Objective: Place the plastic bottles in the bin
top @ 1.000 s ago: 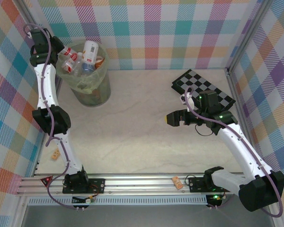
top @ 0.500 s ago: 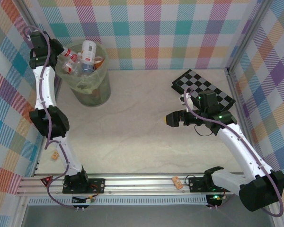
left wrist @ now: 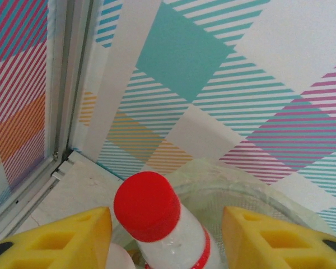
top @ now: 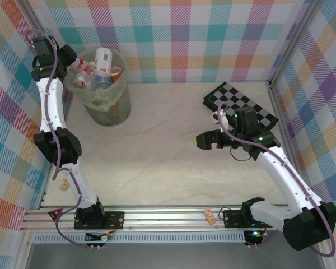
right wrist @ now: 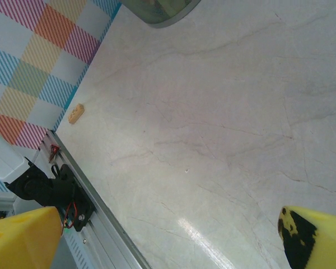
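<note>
The red-capped bottle [left wrist: 158, 223] runs off the left wrist view's bottom edge.

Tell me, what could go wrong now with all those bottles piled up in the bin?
The bottles are heaped above the rim of the bin, so one could roll off onto the table. The red-capped bottle stands between the fingers of the open left gripper. Pulling away sideways might snag it and drag it out.

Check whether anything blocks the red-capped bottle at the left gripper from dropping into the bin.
Nothing visible blocks it. The red-capped bottle sits inside the open left gripper, right over the bin's mouth, though other bottles pile high inside.
</note>
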`<action>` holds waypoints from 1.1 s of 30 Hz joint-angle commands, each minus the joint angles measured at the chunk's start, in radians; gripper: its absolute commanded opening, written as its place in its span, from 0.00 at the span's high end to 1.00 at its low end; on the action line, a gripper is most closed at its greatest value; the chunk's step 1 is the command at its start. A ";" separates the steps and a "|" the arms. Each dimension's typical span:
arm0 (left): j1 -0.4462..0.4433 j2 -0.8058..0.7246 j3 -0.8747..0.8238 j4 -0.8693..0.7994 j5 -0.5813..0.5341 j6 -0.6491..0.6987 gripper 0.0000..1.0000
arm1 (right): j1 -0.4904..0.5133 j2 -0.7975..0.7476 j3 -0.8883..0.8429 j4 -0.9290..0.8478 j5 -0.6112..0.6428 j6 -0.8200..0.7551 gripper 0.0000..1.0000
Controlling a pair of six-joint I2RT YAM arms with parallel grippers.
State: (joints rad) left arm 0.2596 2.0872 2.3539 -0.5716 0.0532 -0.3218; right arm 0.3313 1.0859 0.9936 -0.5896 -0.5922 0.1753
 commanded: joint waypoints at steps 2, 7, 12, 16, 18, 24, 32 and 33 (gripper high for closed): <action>0.005 -0.054 0.035 -0.043 0.034 0.030 0.34 | 0.007 0.017 0.009 0.029 0.018 0.009 0.01; 0.005 -0.116 0.039 -0.067 0.021 0.073 0.13 | 0.008 0.026 0.023 0.044 0.095 0.026 0.01; -0.010 -0.291 -0.124 -0.035 -0.009 0.136 0.04 | 0.008 0.022 0.026 0.048 0.236 0.026 0.01; -0.097 -0.504 -0.408 0.078 -0.086 0.184 0.01 | 0.006 0.022 0.010 0.069 0.371 0.027 0.01; -0.167 -0.624 -0.587 0.145 -0.124 0.186 0.00 | 0.005 0.032 0.007 0.065 0.462 0.032 0.01; -0.361 -0.938 -1.100 0.345 -0.258 0.170 0.00 | -0.003 0.046 -0.084 0.155 0.675 0.010 0.01; -0.462 -1.172 -1.579 0.446 -0.292 0.187 0.00 | -0.022 0.050 -0.267 0.396 0.853 -0.074 0.01; -0.462 -1.189 -1.633 0.471 -0.290 0.192 0.00 | -0.028 0.058 -0.288 0.429 0.869 -0.087 0.01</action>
State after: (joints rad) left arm -0.1951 0.9600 0.8219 -0.2165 -0.2073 -0.1467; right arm 0.3161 1.1347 0.7387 -0.3050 0.1722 0.1387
